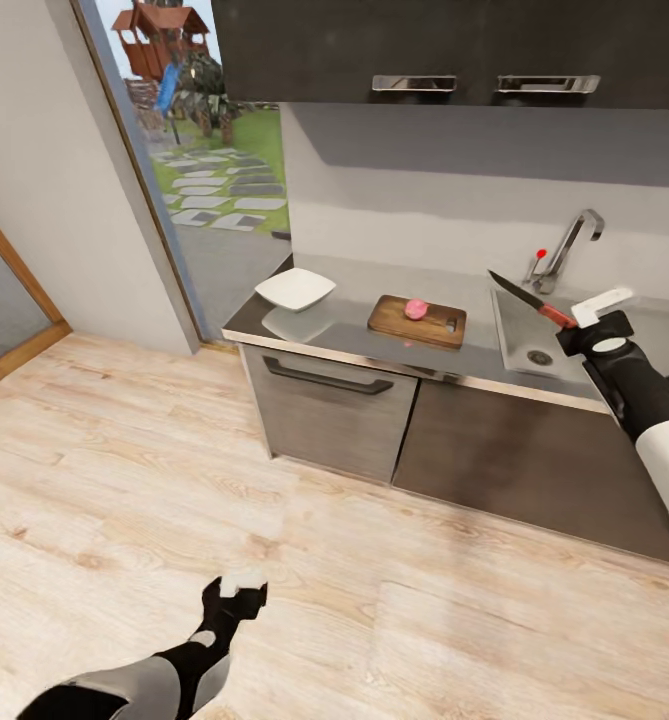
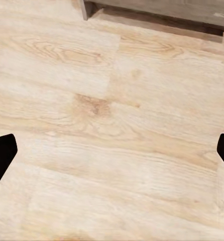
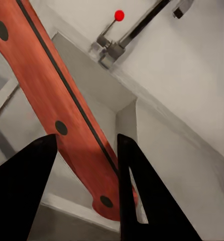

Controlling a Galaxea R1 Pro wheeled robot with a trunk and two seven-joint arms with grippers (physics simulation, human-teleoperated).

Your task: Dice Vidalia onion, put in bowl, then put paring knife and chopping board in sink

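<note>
Your right gripper (image 1: 581, 322) pinches the paring knife (image 1: 530, 299) above the sink (image 1: 519, 340); onion (image 1: 416, 309) boarded, undiced; left jaws spread.

I can read no text, label, brand, number or sign in any of my three feeds. Cabinet fronts, board, white dish and knife handle carry no markings that I can make out.
</note>
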